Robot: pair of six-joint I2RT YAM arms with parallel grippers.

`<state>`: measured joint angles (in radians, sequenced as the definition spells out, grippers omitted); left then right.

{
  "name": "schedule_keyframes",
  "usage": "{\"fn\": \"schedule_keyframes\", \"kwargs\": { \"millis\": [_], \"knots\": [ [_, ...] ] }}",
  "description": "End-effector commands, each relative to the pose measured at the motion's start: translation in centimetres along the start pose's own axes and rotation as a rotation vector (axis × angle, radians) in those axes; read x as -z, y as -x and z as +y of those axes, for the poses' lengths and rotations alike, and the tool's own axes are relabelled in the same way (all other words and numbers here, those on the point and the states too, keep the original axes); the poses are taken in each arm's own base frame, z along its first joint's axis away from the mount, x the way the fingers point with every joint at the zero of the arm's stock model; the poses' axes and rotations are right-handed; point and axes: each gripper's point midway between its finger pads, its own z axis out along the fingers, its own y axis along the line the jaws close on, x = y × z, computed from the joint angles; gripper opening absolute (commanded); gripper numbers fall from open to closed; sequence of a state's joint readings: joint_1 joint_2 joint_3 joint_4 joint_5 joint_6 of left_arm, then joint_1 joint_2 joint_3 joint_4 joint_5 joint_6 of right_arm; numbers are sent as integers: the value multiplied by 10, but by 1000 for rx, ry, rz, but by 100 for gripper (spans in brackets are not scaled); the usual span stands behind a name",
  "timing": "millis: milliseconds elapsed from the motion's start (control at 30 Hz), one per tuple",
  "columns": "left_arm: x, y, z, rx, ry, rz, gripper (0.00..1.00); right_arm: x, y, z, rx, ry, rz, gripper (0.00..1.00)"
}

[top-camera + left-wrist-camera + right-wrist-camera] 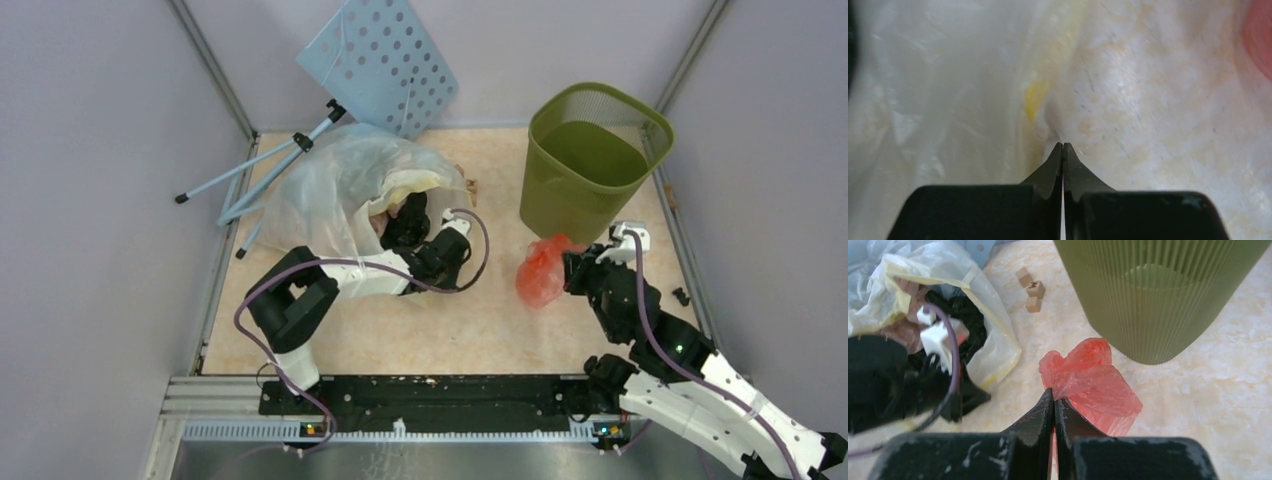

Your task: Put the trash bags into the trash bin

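The red-pink trash bag (pixel 541 272) hangs crumpled above the table in front of the olive-green trash bin (pixel 560 195). My right gripper (pixel 572 270) is shut on the bag's near edge; the wrist view shows its tips (pixel 1054 399) pinching the red film (pixel 1095 382), with the bin (pixel 1148 300) upright just behind. My left gripper (pixel 408 215) is low beside the mouth of the large clear bag (pixel 330 190). Its wrist view shows the jaws (pixel 1063 145) closed, with clear film (pixel 948 100) puckering at the tips. A blurred red patch (pixel 1260 40) shows at the top right.
A light-blue perforated board (pixel 380 60) on thin legs (pixel 260 170) leans at the back left behind the clear bag. Small wooden cubes (pixel 1030 290) lie between the clear bag (pixel 993 345) and the bin. Grey walls close in on both sides.
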<state>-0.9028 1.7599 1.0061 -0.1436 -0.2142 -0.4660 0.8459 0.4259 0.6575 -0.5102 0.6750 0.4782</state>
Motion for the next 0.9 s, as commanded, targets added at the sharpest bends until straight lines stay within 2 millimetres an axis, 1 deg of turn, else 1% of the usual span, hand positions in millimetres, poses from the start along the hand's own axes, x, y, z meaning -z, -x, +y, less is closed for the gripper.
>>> {"fn": "schedule_keyframes", "kwargs": {
  "millis": [0,67,167,200,267,333,367,433,467,500,567,600,633,700,800,833,867],
  "knots": [
    [-9,14,86,160,175,-12,0,7,11,26,31,137,26,0],
    [-2,18,122,242,203,-32,0,6,1,49,47,246,71,0],
    [18,26,173,332,282,-96,0,0,-13,75,65,346,130,0],
    [25,28,187,351,315,-114,0,-2,-16,83,66,375,142,0],
    [36,30,209,402,356,-131,0,-5,-20,96,70,422,158,0],
    [45,34,218,448,344,-140,0,-6,-20,112,68,483,169,0],
    [48,39,216,444,325,-149,0,-6,-20,120,63,520,174,0],
    [53,50,198,426,220,-168,0,-2,-18,139,50,604,186,0],
    [55,56,183,413,135,-177,0,1,-17,149,41,652,192,0],
    [59,63,164,395,23,-186,2,5,-14,158,27,695,196,0],
    [72,73,126,346,-188,-205,8,12,-4,173,-10,763,192,0],
    [80,77,111,321,-267,-217,13,14,2,178,-28,780,189,0],
    [89,79,98,297,-322,-226,20,16,8,180,-49,785,181,0],
    [111,85,75,225,-404,-261,28,18,23,182,-75,781,151,0],
    [142,91,55,138,-476,-315,34,17,40,178,-104,746,100,0],
    [152,93,51,117,-494,-334,37,14,41,174,-108,720,90,0],
    [162,93,47,96,-516,-351,40,6,40,166,-110,660,80,0]
  ]
}}
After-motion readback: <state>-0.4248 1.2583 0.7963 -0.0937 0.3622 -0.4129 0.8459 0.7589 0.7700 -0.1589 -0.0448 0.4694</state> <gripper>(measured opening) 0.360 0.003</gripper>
